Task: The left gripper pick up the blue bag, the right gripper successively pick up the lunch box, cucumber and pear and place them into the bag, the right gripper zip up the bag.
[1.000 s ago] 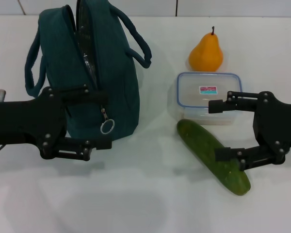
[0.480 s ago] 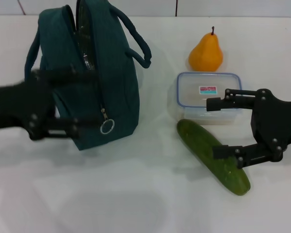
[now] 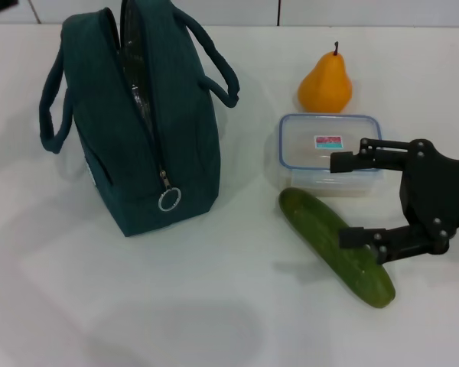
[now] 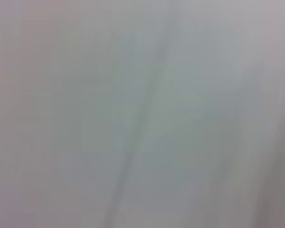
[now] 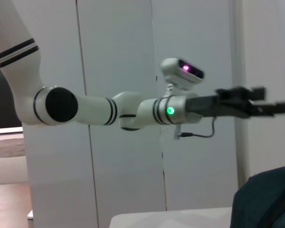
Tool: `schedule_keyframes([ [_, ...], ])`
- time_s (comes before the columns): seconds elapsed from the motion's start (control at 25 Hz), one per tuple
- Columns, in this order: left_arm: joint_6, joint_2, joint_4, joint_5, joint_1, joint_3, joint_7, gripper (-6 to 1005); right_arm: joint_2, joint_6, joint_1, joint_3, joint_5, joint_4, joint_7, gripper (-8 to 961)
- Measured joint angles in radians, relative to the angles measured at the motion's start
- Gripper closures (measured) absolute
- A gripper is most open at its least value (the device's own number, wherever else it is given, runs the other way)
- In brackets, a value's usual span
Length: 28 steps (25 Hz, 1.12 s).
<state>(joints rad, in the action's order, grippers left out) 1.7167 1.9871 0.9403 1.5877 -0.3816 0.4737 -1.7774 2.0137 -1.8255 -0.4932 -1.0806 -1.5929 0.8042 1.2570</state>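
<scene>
Left gripper (image 5: 256, 102) raised, only in right wrist view.

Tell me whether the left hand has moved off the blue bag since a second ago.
Yes. The left hand has lifted up and away from the blue bag, leaving the head view; the bag stands unheld.

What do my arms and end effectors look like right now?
The right end effector is black and two-fingered, with bolted linkages. The left arm is white with black bands, a green light and a thin dangling cable. Its wrist camera glows purple, and the left end effector is black.
</scene>
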Motion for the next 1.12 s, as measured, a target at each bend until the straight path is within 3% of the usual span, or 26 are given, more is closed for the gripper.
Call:
schedule_keyframes([
  [0.24,-0.121,-0.034,0.017,0.174,-0.056,0.003,-0.210,111,-0.003,-0.002,0.025,0.007,0.001,0.000,-0.010,89],
  [0.36,-0.122,-0.031,0.094,0.301,-0.063,0.003,-0.350,111,-0.002,-0.008,0.048,0.040,0.003,-0.001,-0.027,89],
  [0.64,-0.120,-0.027,0.142,0.421,-0.063,0.060,-0.571,111,-0.001,-0.012,0.087,0.056,0.051,-0.035,-0.073,90],
  [0.92,-0.124,0.017,0.163,0.503,-0.103,0.120,-0.652,120,-0.003,-0.012,0.087,0.057,0.051,-0.060,-0.077,90],
  [1.12,-0.125,0.036,0.179,0.564,-0.134,0.146,-0.685,133,-0.004,-0.004,0.088,0.058,0.051,-0.068,-0.078,91],
])
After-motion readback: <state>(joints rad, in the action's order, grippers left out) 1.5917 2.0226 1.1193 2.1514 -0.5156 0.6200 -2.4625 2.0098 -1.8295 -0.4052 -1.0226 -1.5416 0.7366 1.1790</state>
